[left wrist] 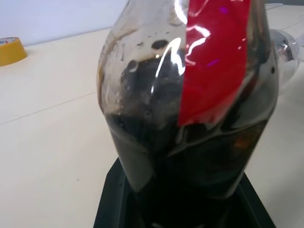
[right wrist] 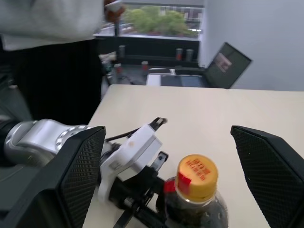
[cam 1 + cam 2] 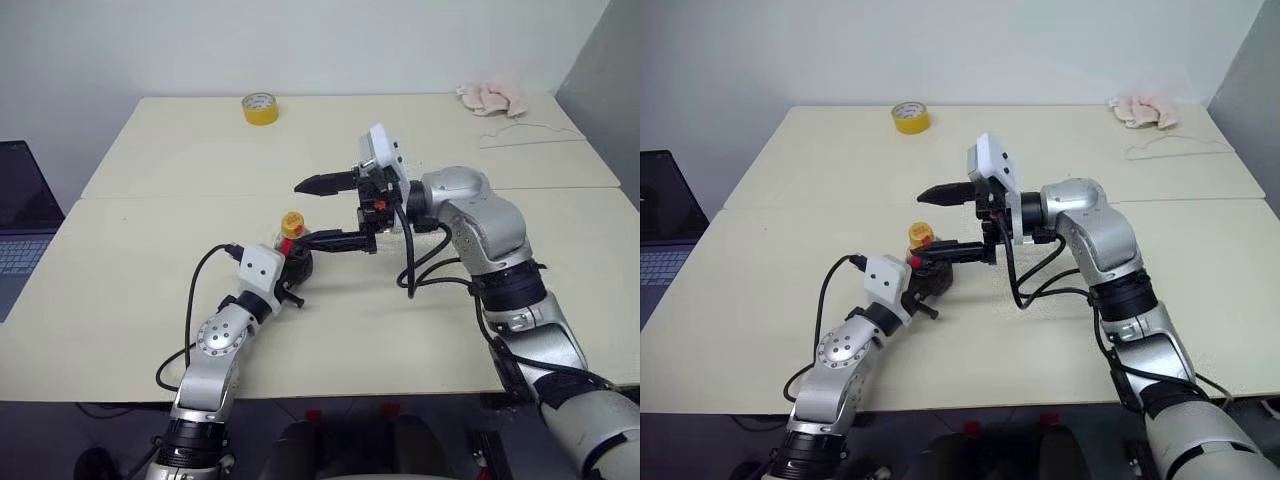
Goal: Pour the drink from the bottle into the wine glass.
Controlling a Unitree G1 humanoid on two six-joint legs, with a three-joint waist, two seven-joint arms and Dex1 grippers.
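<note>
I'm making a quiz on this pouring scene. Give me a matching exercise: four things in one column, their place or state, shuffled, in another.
1. bottle
2. right gripper
3. tape roll
4. pink cloth

A. far right corner of the table
B. open, hovering over the yellow cap
C. held in the left gripper, cap on
D. far edge of the table, left of centre

Pairs: 1-C, 2-B, 3-D, 4-A

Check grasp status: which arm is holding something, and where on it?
Left gripper holds the bottle by its lower belly, cap on. Right gripper is open above the cap, holding nothing.
</note>
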